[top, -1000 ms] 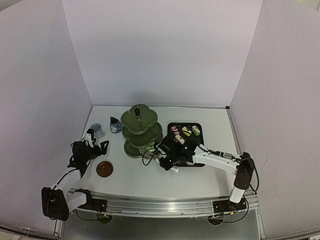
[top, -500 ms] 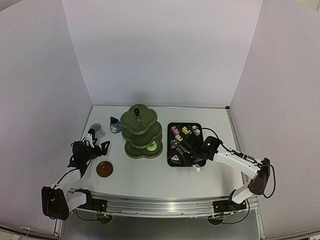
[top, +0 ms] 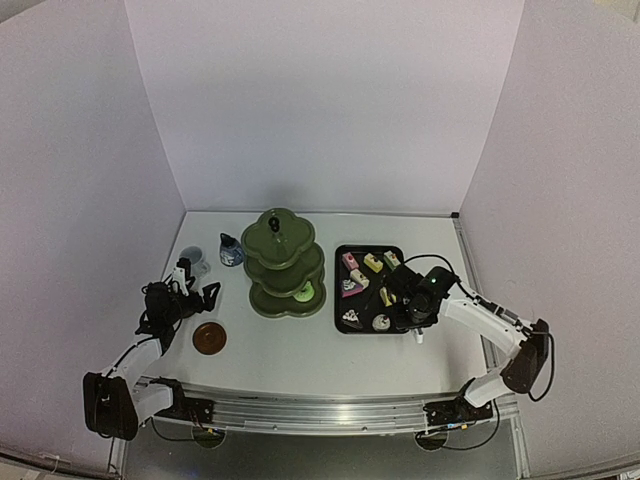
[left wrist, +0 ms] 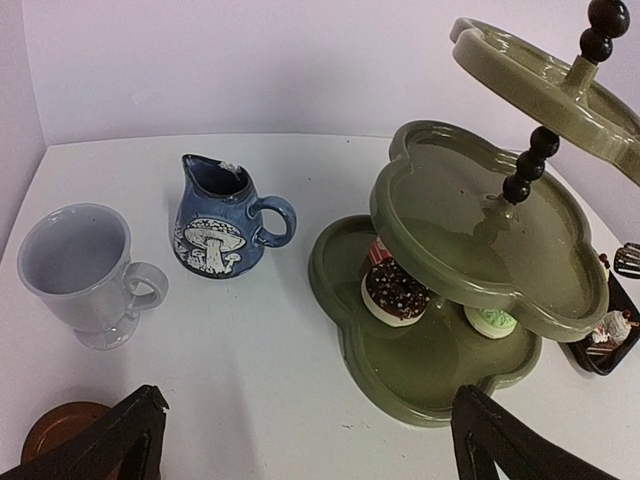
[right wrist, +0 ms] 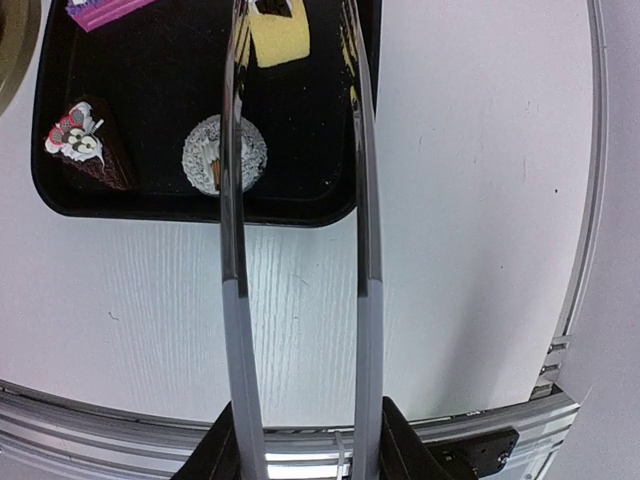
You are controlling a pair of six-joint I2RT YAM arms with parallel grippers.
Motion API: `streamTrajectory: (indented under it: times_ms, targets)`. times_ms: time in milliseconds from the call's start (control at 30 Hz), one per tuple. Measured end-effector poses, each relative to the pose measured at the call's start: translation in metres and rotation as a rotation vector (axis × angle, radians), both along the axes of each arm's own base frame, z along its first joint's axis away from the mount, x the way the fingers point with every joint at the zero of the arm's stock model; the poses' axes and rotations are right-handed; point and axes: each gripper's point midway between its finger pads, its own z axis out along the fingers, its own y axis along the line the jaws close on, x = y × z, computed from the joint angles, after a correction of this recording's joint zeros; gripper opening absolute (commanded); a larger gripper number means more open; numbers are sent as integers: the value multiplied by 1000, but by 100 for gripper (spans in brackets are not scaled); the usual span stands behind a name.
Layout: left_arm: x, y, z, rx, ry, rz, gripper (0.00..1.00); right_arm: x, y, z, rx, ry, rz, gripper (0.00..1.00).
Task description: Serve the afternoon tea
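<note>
Right fingers (right wrist: 398,440) clamped on the thin tongs (right wrist: 232,200). Blades apart, yellow cake (right wrist: 280,25) between them near the tips; contact cannot be told. Tongs probably spare the icing. Black tray (right wrist: 150,100) lies at 3 o'clock of the stand (top: 285,262). Bottom tier holds a chocolate cake (left wrist: 395,290) and a green cake (left wrist: 492,321). Left fingers (left wrist: 120,440) spread wide, empty, facing the mug (left wrist: 75,265) and blue pot (left wrist: 218,220) at 10 o'clock. Coaster (top: 209,337) on the worktop at 8, probably for the mug.

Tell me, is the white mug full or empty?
Empty. The white mug stands upright beside the blue pot, and the left wrist view shows its bare pale inside, no liquid.
</note>
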Motion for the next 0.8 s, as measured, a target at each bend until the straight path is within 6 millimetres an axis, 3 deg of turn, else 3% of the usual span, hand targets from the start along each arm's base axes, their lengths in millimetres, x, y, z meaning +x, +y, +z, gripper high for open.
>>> streamTrajectory:
  times_ms: [400,600,800]
  targets:
    - [0,0,0,10,-5,-4,100,4,-2,-22,33,39,10,39]
    - [0,0,0,10,-5,-3,100,16,0,-32,40,34,18,38]
    - [0,0,0,11,-5,-3,100,28,3,-46,27,46,43,12]
